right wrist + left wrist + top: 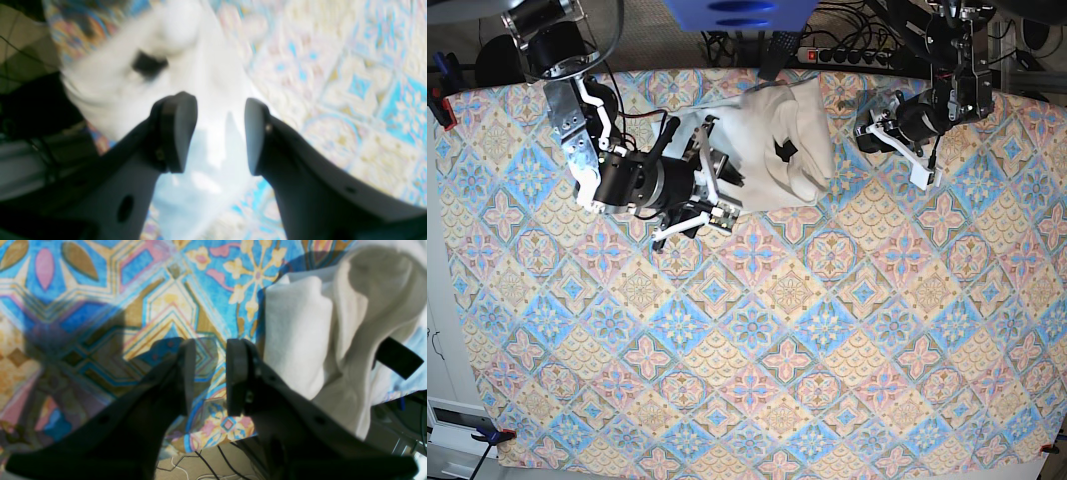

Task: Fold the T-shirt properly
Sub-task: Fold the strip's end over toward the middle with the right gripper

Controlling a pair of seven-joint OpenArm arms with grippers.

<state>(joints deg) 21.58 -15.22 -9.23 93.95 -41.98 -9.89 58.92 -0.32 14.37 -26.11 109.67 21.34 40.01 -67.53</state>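
Operator, in the base view, from left to right, you can see that the white T-shirt point(755, 130) lies at the far edge of the patterned cloth point(727, 340); its left part is rather flat, with soft creases. Your right gripper point(221, 103) is above this left and near part, its fingers apart, with nothing gripped; whether they touch the fabric, you cannot tell. Further right, the shirt is bunched in thick folds, with a black tag point(399, 357) on it. Your left gripper point(210, 343) is to the right of the shirt, over the cloth, its fingers narrowly apart and empty
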